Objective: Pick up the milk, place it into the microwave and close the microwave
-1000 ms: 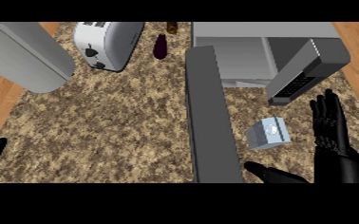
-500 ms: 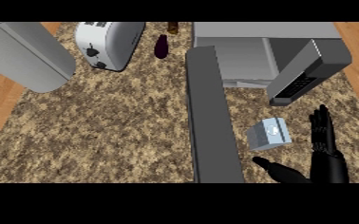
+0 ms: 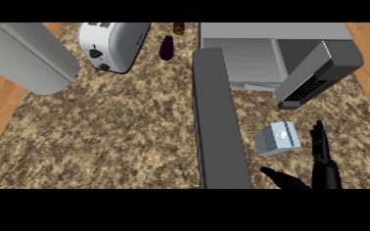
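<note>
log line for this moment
right hand: open, beside small pale blue milk carton, not holding | grey microwave: door open | left hand: out of view

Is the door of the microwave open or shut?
Open: the door stands swung out over the counter, away from the microwave, whose inside shows.

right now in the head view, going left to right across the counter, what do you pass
large grey rounded object → toaster → purple eggplant → open microwave door → milk carton → right hand, open just right of the milk
</note>
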